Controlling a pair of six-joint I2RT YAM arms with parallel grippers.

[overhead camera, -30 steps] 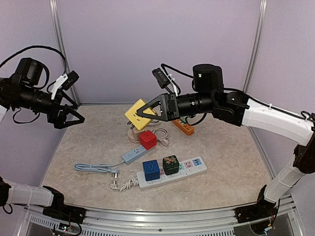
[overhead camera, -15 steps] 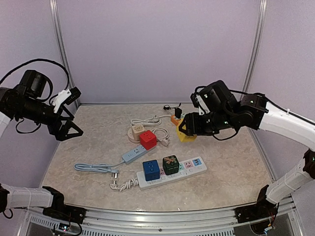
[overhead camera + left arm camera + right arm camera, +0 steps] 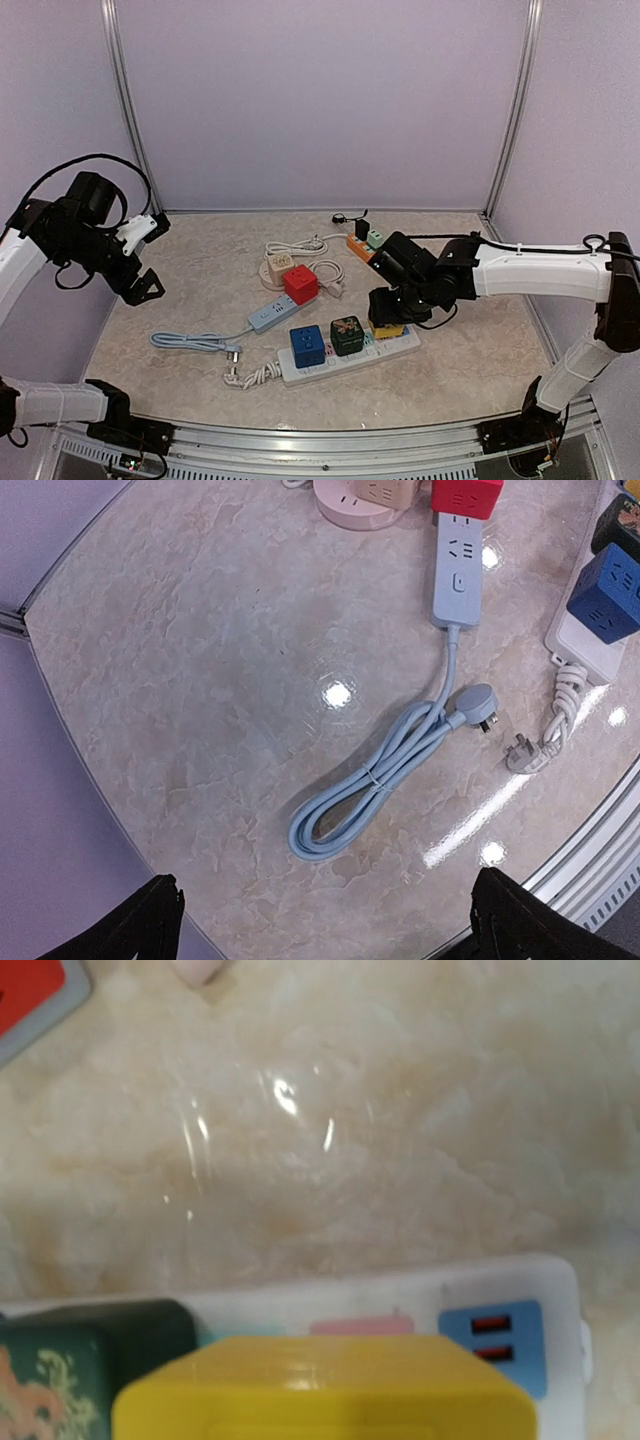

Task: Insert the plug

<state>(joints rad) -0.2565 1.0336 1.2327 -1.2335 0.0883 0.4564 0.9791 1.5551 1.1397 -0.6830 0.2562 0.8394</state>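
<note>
My right gripper is shut on a yellow cube plug and holds it low over the right part of the white power strip. In the right wrist view the yellow cube fills the bottom, just above the strip's pink socket; my fingers are hidden there. A blue cube and a dark green cube sit plugged into the strip. My left gripper is open and empty above the table's left side.
A grey-blue strip with coiled cable and loose plug lies at mid-left, a red cube on its far end. A round pink socket and an orange strip lie behind. The white strip's plug lies near the front.
My right arm has swung down from high above the table, carrying the yellow cube to just over the white strip. My left arm has dropped lower and drawn back left.
</note>
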